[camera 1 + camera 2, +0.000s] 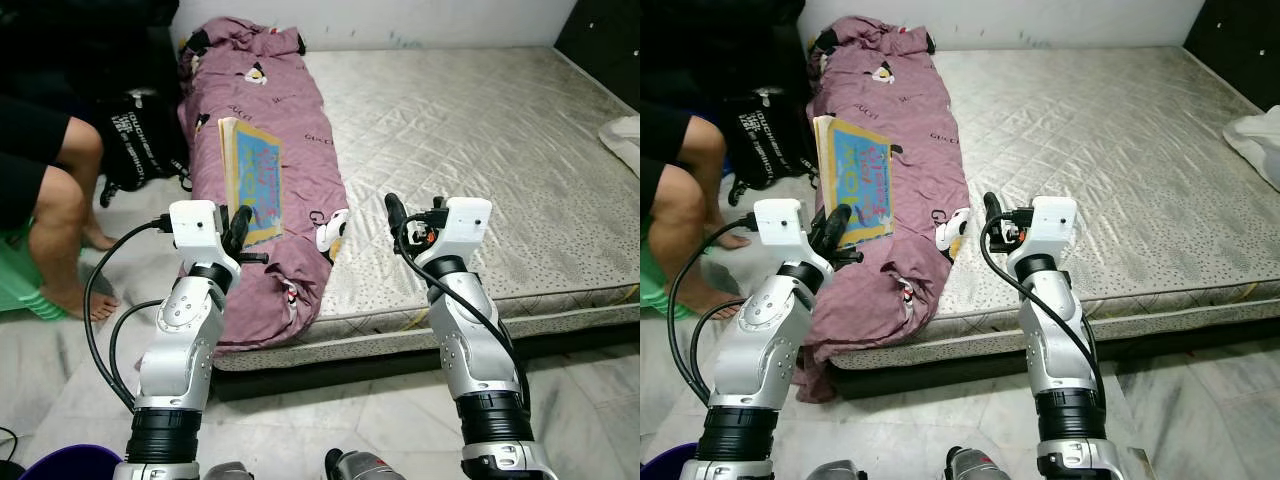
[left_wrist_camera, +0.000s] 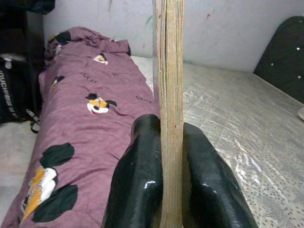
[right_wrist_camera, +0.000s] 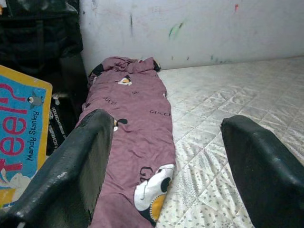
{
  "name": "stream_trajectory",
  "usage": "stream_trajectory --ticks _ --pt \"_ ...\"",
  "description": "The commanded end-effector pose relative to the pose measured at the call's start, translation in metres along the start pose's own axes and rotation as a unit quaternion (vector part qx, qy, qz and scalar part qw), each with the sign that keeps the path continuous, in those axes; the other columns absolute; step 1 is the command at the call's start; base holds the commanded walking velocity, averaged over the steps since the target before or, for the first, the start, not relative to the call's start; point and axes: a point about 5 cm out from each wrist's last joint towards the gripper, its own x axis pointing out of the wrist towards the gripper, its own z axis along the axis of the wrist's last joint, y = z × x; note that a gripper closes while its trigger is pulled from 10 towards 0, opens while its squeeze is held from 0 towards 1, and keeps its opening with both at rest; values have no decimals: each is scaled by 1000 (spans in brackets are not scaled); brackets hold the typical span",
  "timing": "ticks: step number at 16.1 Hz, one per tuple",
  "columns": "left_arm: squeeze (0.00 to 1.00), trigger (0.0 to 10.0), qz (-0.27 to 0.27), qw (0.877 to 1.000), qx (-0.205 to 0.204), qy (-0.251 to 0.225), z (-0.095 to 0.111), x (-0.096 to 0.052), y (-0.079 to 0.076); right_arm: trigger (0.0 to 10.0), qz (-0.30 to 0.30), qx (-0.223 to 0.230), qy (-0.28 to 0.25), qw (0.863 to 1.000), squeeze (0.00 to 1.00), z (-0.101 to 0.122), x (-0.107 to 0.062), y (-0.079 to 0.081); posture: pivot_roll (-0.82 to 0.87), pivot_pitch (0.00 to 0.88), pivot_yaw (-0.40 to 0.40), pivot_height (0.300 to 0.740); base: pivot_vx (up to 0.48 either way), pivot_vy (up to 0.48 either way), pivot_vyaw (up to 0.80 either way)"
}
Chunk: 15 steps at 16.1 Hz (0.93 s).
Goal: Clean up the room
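Open mattress (image 1: 470, 140) is lying free ahead and right, while the bunched purple blanket (image 1: 270, 130) is blocking the left edge, and a person's legs (image 1: 60, 220) are crowding the far-left floor.

book (image 1: 254, 178): blue cover, red lettering, yellow border
blanket (image 1: 290, 120): mauve, black-white-orange cartoon prints
mattress (image 1: 470, 130): pale grey, quilted, speckled side
bag (image 1: 135, 140): black, white lettering
fingers (image 2: 142, 185): glossy black

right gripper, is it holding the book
No, the right gripper is open with nothing between its fingers; the book is clamped edge-on in the left gripper, above the purple blanket.
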Motion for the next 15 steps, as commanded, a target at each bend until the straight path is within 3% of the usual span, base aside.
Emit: stream_trajectory --ticks 1,3,9,12,15 --pt "0 10000 -11 1000 3 -27 11 1 -2 10000 -3 -2 -7 1000 0 3 2 0 -41 0 -13 740 0 0 0" --pt "0 10000 -14 999 1 -29 12 1 -3 10000 -3 -1 -5 1000 0 3 2 -1 -42 0 -13 740 0 0 0" --pt "0 10000 -16 999 0 -31 12 2 -4 10000 -4 -3 -7 1000 0 4 4 -2 -44 0 -17 740 0 0 -716" --pt "0 10000 -20 999 0 -33 13 2 -4 10000 -4 -5 -8 1000 0 5 4 -2 -45 0 -15 740 0 0 0" --pt "0 10000 -24 999 0 -36 13 2 -5 10000 -5 -6 -8 1000 0 4 4 -3 -45 0 -16 740 341 0 0"
